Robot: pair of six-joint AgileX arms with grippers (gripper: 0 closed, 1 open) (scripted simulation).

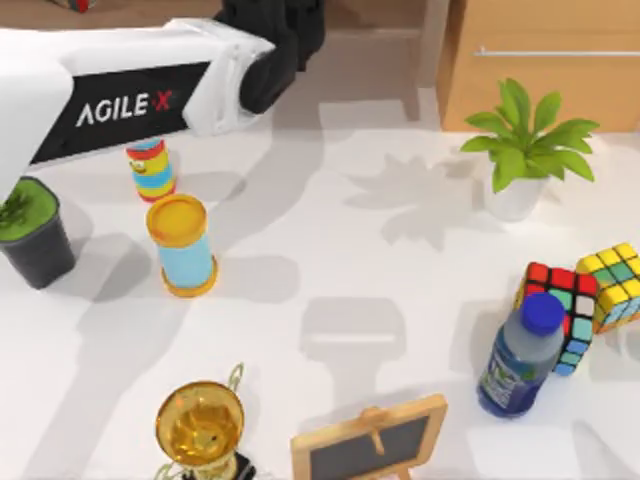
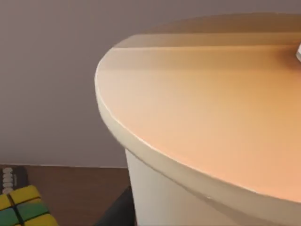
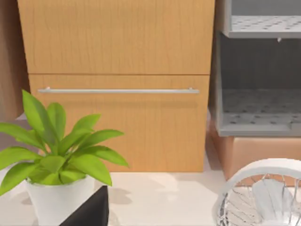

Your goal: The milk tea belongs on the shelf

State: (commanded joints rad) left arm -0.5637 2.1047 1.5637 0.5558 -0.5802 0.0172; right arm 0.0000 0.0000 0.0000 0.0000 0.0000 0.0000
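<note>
Placing step: left gripper (image 1: 285,35), finger state not discernible, reaching over brown wooden shelf (image 2: 70,193); beige-orange domed-lid milk tea (image 2: 211,117) directly under wrist. Next: lower, release gently.

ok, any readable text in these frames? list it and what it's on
"AGILE X": white lettering on the black panel of the left arm, reaching toward the back of the table in the top view.
Label on the blue-capped bottle: print too small to read.
Small chalkboard: blank.
</note>
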